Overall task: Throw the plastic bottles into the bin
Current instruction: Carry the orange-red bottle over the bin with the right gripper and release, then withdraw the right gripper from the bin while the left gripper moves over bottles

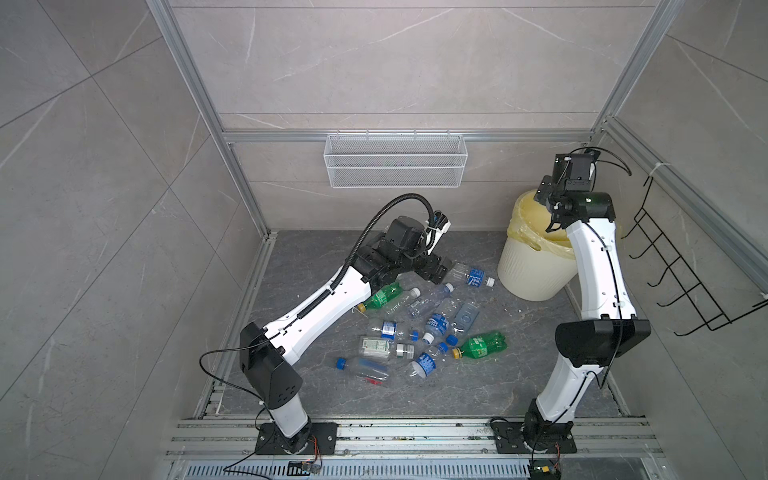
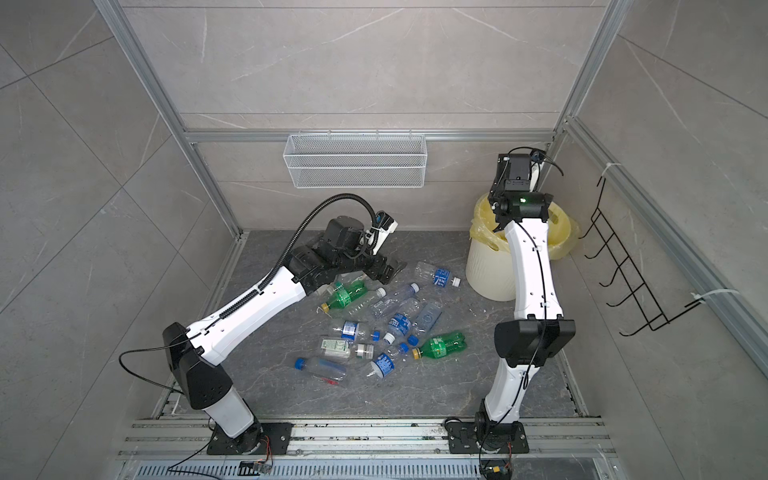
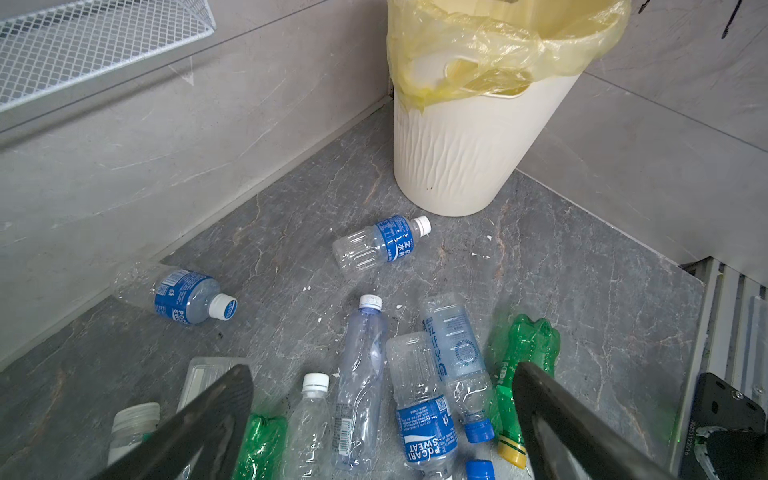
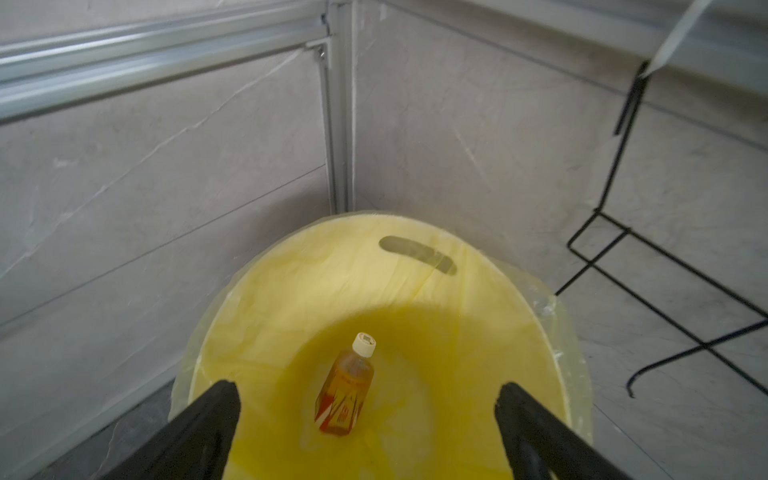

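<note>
Ribbed cream bin (image 3: 457, 158), crinkly yellow bag liner (image 3: 478, 54). Right gripper (image 4: 368, 391) hangs over it, jaws spread, empty; the orange-tinted bottle (image 4: 345, 390) lies inside the bin right below. Left gripper (image 3: 384, 372), also wide open, hovers over crumpled clear bottles (image 3: 360, 357) beside the bin.

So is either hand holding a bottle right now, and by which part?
Nothing is held. The right hand is open above the bin, an orange bottle lying loose inside; the left hand is open over the scattered bottles.

The right arm (image 1: 598, 266) hides part of the bin (image 1: 528, 270).
</note>
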Robot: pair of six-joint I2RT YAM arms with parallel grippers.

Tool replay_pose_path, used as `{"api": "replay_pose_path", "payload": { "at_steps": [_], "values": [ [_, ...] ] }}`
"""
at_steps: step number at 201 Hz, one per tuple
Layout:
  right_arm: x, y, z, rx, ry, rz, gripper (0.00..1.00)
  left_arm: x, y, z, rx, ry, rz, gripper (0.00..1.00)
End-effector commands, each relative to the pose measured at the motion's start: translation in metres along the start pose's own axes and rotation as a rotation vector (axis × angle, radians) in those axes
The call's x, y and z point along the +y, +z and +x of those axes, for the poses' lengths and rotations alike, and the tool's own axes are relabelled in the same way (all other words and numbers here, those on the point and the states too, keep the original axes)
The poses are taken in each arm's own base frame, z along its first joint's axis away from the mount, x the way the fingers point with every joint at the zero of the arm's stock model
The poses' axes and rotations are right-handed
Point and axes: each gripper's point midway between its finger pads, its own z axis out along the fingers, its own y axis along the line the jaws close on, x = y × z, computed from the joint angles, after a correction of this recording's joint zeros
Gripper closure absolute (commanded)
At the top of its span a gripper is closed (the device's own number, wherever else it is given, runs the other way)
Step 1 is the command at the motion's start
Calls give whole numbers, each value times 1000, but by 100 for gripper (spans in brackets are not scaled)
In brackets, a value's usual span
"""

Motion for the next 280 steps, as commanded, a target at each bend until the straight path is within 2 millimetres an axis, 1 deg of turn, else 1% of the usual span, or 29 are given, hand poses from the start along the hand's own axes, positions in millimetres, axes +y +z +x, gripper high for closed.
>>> {"api": "replay_pose_path", "payload": {
  "at_steps": [1,17,26,56,81,108,129,138,163,180,191,203,214,218,232,252,280],
  "values": [
    [8,-36,-7,3,22,-157,0,7,5,4,15,9,-33,0],
    [25,-33,5,64,-17,-233,0,9,7,6,22,-1,-40,0],
    [33,-29,15,106,-46,-260,1,9,8,8,27,-7,-44,0],
    [49,-7,48,228,-137,-283,10,10,13,16,57,-21,-48,0],
    [62,7,69,305,-176,-306,17,16,16,23,80,-29,-80,0],
    [72,25,92,374,-216,-310,29,20,14,27,77,-20,-103,0],
    [80,35,106,417,-232,-322,39,20,14,30,73,-13,-106,0],
    [83,37,111,430,-240,-329,45,20,14,31,75,-11,-106,0],
    [93,40,118,443,-262,-359,58,21,17,34,89,-16,-109,0],
    [104,40,125,452,-292,-384,67,22,18,35,93,-21,-116,0],
    [110,38,127,453,-308,-399,71,24,18,34,91,-24,-125,0],
    [116,38,129,451,-324,-409,73,24,18,35,94,-25,-131,0],
    [120,41,135,464,-339,-411,78,25,17,36,99,-25,-137,0],
    [121,39,128,444,-331,-417,80,26,17,36,99,-24,-138,0],
    [125,39,127,441,-330,-427,87,27,16,38,101,-24,-147,0],
    [138,35,130,441,-333,-469,90,30,16,41,107,-24,-159,0],
    [162,21,134,430,-365,-537,92,35,15,43,116,-23,-186,0]
  ]
}}
